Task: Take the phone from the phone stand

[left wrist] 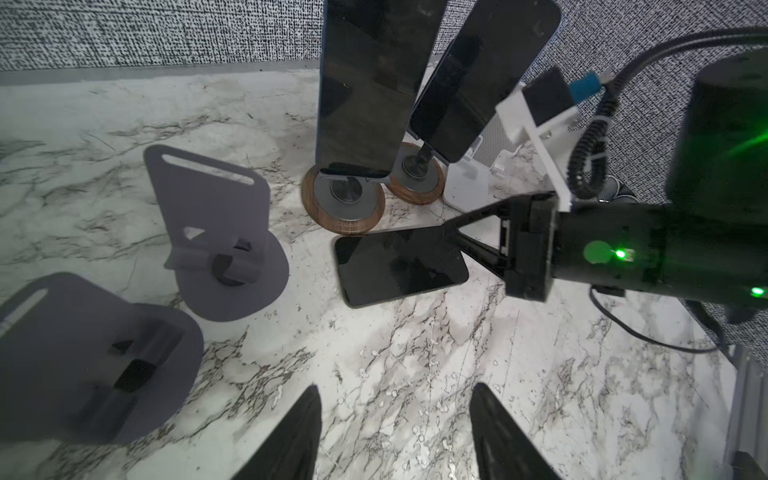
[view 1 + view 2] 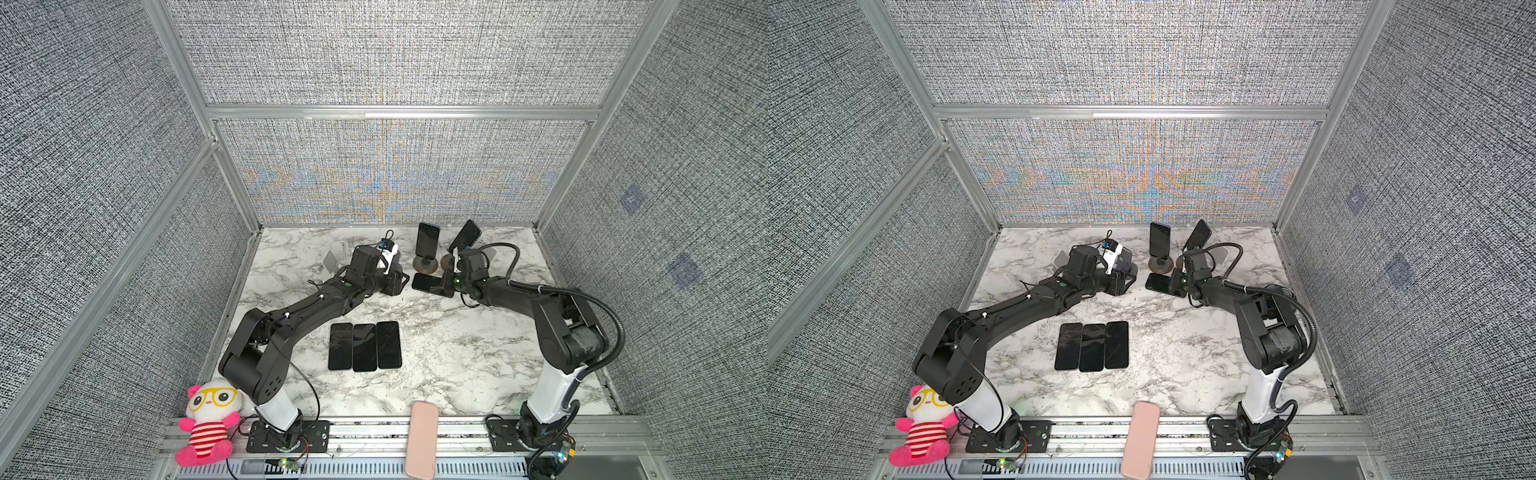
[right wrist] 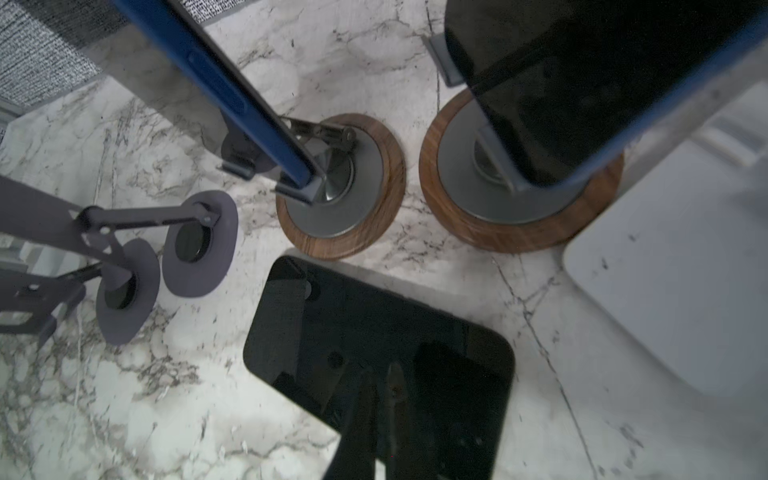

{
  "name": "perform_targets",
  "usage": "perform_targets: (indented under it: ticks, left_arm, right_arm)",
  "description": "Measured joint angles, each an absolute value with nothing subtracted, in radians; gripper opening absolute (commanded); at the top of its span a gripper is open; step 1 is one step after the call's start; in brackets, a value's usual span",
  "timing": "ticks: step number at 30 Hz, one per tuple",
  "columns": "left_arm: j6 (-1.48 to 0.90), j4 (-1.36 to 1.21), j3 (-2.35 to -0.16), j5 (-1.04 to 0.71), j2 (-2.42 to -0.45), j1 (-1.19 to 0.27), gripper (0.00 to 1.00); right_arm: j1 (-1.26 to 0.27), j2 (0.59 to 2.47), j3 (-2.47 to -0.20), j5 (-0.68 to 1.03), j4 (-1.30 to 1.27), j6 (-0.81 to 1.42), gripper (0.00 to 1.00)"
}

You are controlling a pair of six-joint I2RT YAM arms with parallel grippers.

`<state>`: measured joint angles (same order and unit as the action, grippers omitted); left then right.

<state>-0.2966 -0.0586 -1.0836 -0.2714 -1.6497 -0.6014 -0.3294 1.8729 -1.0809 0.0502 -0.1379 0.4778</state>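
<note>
Two dark phones stand upright at the back, each on a phone stand with a round wooden base: one phone (image 2: 428, 240) (image 2: 1160, 240) (image 1: 365, 83) on the left stand (image 1: 345, 203) (image 3: 345, 212), the other phone (image 2: 466, 235) (image 2: 1198, 233) (image 1: 478, 75) on the right stand (image 3: 515, 216). In front of the stands a third phone (image 2: 426, 284) (image 2: 1158, 283) (image 1: 399, 266) (image 3: 332, 332) lies flat on the marble. My right gripper (image 2: 446, 283) (image 1: 448, 229) (image 3: 380, 374) is shut, tips over that flat phone's near end. The left gripper (image 2: 398, 283) (image 1: 397, 399) is open over bare marble, holding nothing.
Two empty purple-grey stands (image 1: 216, 232) (image 1: 95, 357) sit left of the wooden ones, and a white stand (image 1: 469, 183) (image 3: 673, 257) to the right. Three phones (image 2: 365, 347) lie side by side mid-table. A plush toy (image 2: 208, 419) and a pink case (image 2: 422, 440) rest on the front rail.
</note>
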Motion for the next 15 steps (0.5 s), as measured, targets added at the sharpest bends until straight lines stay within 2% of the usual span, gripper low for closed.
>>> perform_targets:
  ticks: [15]
  left_arm:
    - [-0.284, -0.057, -1.064, -0.237, -1.612, -0.608, 0.59]
  right_arm:
    - [-0.327, 2.024, -1.196, 0.028, -0.146, 0.554, 0.04]
